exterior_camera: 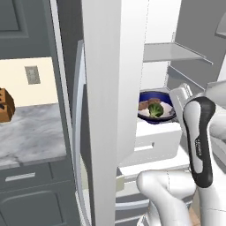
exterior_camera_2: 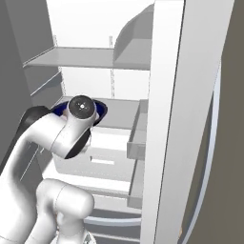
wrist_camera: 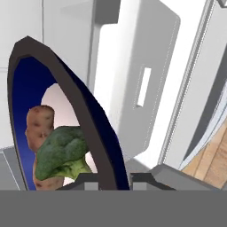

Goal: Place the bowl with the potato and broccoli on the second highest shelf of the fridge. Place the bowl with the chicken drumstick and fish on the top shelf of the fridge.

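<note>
The dark blue bowl (exterior_camera: 155,115), white inside, carries the brown potato (exterior_camera: 144,105) and the green broccoli (exterior_camera: 155,110) inside the fridge. It sits low over the second highest shelf (exterior_camera_2: 121,114), under the top shelf (exterior_camera_2: 71,58); I cannot tell whether it touches the panel. In the hand view the bowl (wrist_camera: 26,88) stands on edge at the left with the potato (wrist_camera: 40,122) and broccoli (wrist_camera: 62,150) inside, and my gripper (wrist_camera: 114,179) is shut on its rim. My wrist covers most of the bowl (exterior_camera_2: 100,110) in the right base view. The bowl with the chicken drumstick and fish is out of view.
An open fridge door (exterior_camera: 103,110) stands left of the arm, and another door (exterior_camera_2: 176,119) with bins (exterior_camera_2: 138,138) stands to the right. A white drawer (exterior_camera: 154,139) sits under the bowl. A brown object (exterior_camera: 5,106) lies on the marble counter (exterior_camera: 31,132).
</note>
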